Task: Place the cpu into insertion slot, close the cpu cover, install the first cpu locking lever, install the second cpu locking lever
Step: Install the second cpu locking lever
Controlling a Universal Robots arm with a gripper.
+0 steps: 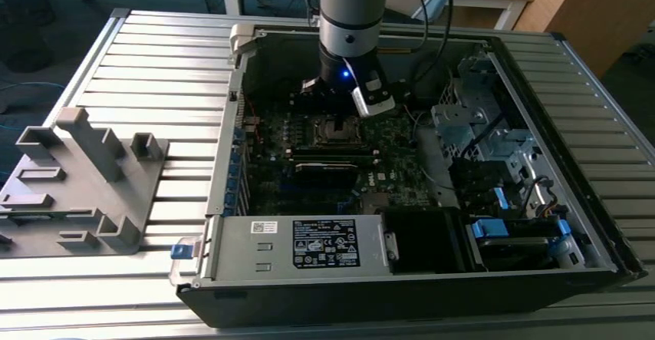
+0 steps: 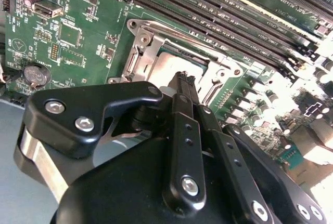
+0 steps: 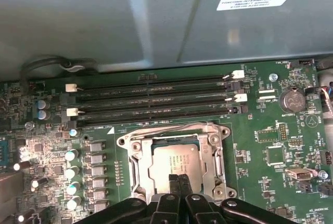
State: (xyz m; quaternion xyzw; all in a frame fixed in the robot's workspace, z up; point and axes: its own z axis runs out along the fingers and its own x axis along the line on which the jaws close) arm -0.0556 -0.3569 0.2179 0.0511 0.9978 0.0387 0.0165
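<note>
The cpu (image 3: pixel 174 162) lies flat in the insertion slot (image 3: pixel 136 168) on the green motherboard (image 3: pixel 270 146), its dull silver face up, and the cpu cover (image 3: pixel 174 134) is folded down around it, the chip showing through the square window. In the second wrist view the same chip (image 2: pixel 174 65) sits inside the silvery frame (image 2: pixel 143 47), pale under the glare. My gripper (image 3: pixel 179 182) hangs right over the near edge of that frame, fingertips (image 3: pixel 174 183) pressed together with nothing between them (pinched closed on air, as far as I can see), tips just above or touching the chip's edge; I cannot tell which. Beside the socket run four long black memory slots (image 3: pixel 151 99), and past them rises the grey case wall (image 3: pixel 104 21). A round coin cell (image 3: pixel 292 101) sits off toward the board's corner. In the exterior view my arm (image 1: pixel 348 18) reaches down into the open computer case (image 1: pixel 573 225), over the socket (image 1: pixel 335 131), with the labelled silver power supply (image 1: pixel 297 244) along the near side and a grey plastic fixture (image 1: pixel 87 179) out on the slatted table (image 1: pixel 153 56) at the exterior view's left.
</note>
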